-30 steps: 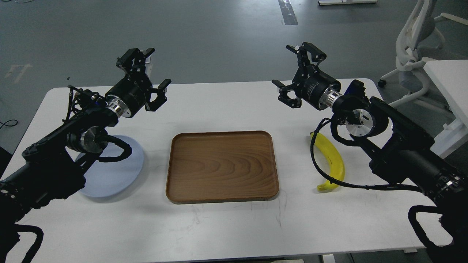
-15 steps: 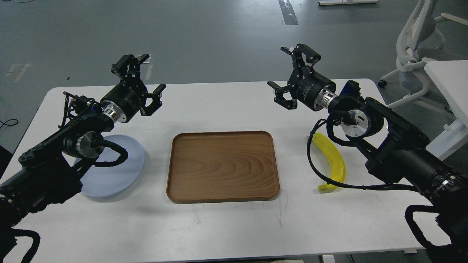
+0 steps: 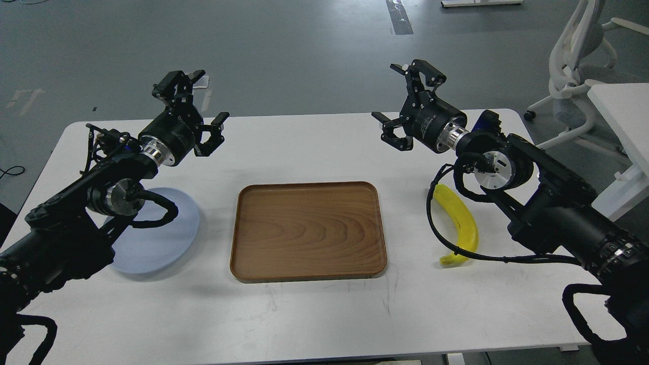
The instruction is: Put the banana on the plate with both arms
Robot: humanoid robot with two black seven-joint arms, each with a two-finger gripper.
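Observation:
The yellow banana [image 3: 461,223] lies on the white table at the right, partly behind my right arm's cable. The pale blue-grey plate [image 3: 157,238] lies on the table at the left, partly hidden under my left arm. My left gripper [image 3: 200,104] is open and empty, held in the air above the table's far left, well behind the plate. My right gripper [image 3: 400,96] is open and empty, held in the air above the far right of the table, behind and to the left of the banana.
A brown rectangular wooden tray [image 3: 308,230] lies in the middle of the white table [image 3: 314,314], between plate and banana. A white office chair [image 3: 578,66] and another white table's corner [image 3: 621,111] stand at the far right.
My left gripper has moved slightly left. My right gripper has moved a little left. Both stayed open. Banana, plate and tray have not moved.

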